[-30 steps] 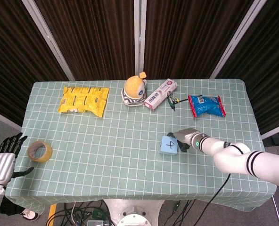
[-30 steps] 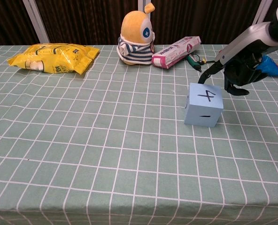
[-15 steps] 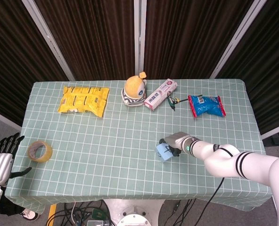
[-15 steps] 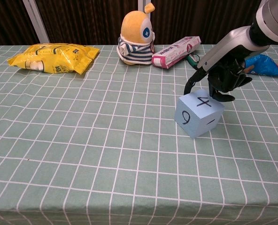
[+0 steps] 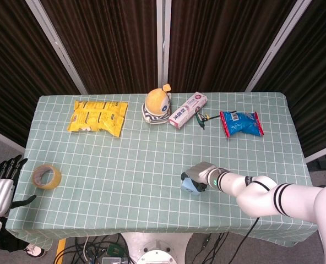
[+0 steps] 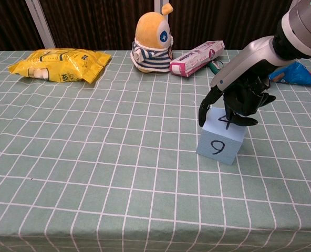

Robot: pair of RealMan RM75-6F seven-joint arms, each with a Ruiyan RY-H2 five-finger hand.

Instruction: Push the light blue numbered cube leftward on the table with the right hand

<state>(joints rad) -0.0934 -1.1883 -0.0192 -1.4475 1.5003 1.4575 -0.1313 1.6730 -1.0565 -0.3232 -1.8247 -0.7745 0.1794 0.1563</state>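
The light blue numbered cube (image 6: 219, 143) sits right of the table's middle, its near face showing a 9 in the chest view. In the head view the cube (image 5: 189, 186) is mostly covered by the hand. My right hand (image 6: 237, 97) (image 5: 199, 175) rests on the cube's top and far right side, black fingers curled down over it. My left hand (image 5: 2, 186) hangs off the table's left edge, fingers spread, holding nothing.
A tape roll (image 5: 46, 176) lies near the left edge. At the back are a yellow snack bag (image 6: 58, 64), an orange plush toy (image 6: 152, 39), a toothpaste box (image 6: 197, 58), a small green tool (image 5: 202, 117) and a blue packet (image 5: 240, 122).
The right hand has pushed the cube toward the near left; the cube turned so its 9 face now fronts the chest camera. The left hand has barely moved.
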